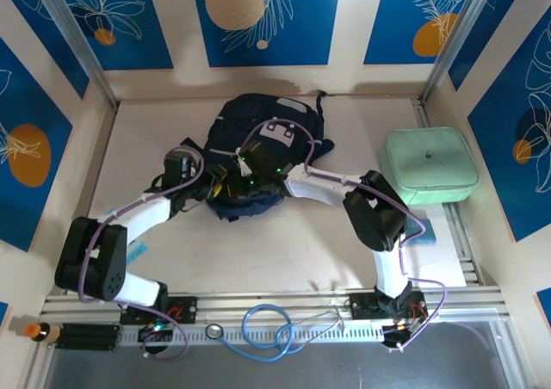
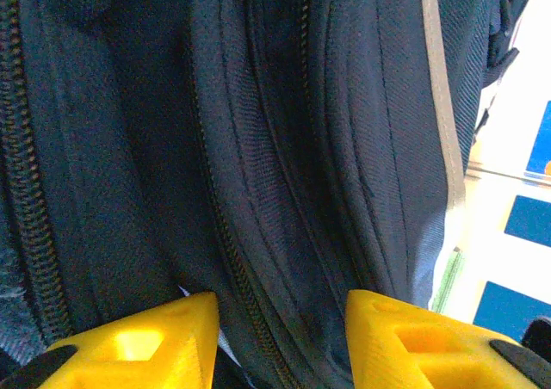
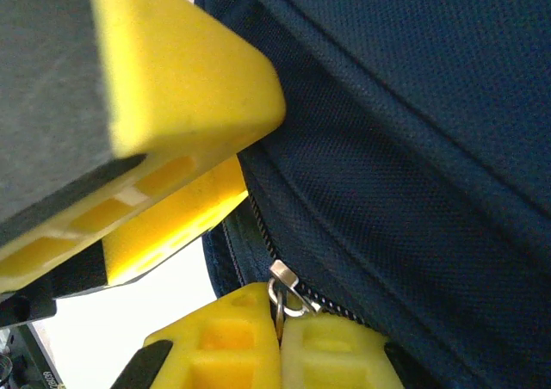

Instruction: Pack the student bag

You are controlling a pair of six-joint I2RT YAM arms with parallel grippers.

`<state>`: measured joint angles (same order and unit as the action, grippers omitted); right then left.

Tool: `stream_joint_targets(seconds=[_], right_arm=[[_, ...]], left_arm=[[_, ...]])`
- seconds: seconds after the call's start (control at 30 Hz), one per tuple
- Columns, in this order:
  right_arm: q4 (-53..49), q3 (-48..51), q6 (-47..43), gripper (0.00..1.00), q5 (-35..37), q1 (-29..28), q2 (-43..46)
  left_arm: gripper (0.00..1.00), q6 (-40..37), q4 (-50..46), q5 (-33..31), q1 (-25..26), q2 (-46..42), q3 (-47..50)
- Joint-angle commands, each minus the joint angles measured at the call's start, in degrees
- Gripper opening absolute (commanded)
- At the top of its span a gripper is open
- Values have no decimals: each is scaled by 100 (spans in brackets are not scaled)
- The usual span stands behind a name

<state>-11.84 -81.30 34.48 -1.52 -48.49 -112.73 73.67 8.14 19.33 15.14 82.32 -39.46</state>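
A pale tabletop (image 1: 284, 251) sits boxed in by walls with blue floral panels (image 1: 258, 19). The student bag (image 1: 267, 139) lies at its far middle, with a mint-green case (image 1: 429, 165) well apart on the right. The left gripper (image 2: 280, 313), half closed, has a fold of the bag's fabric between its fingers, not yet gripped. The right gripper (image 3: 280, 318) is clamped on the zipper pull (image 3: 284, 281).

We see the student bag (image 2: 284, 165) in matt navy cloth with a coarse ribbed weave; its pale stripe (image 2: 441, 105) is smoother and faintly glossy. The zipper pull (image 3: 288, 287) is bright, polished metal. The fingers (image 3: 215, 350) of the right gripper (image 3: 280, 329) are matt yellow plastic. We note the mint-green case (image 1: 429, 165) as smooth with a soft sheen, and the table (image 1: 284, 243) as matt.
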Motion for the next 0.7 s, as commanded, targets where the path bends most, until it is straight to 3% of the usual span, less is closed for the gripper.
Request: stream_joint_targets(seconds=[0.0,0.13,0.23,0.47,0.67], right_arm=[[129,-108,-348,0,-249,-210,183],[52,21,-400,0,-33,-270,266],[-65,137,-407,0,246,-314,366],[-306,831,-308,0,1635,-422,881],[-433,1586,-46,0,2502,-357,1367]], left_arm=[[43,110,231,-228,59,205,-86],[38,162,433,-233,77,399,-136],[26,177,543,-308,77,480,-152],[0,-13,588,-433,71,502,-275],[0,-254,387,-526,38,379,-434]])
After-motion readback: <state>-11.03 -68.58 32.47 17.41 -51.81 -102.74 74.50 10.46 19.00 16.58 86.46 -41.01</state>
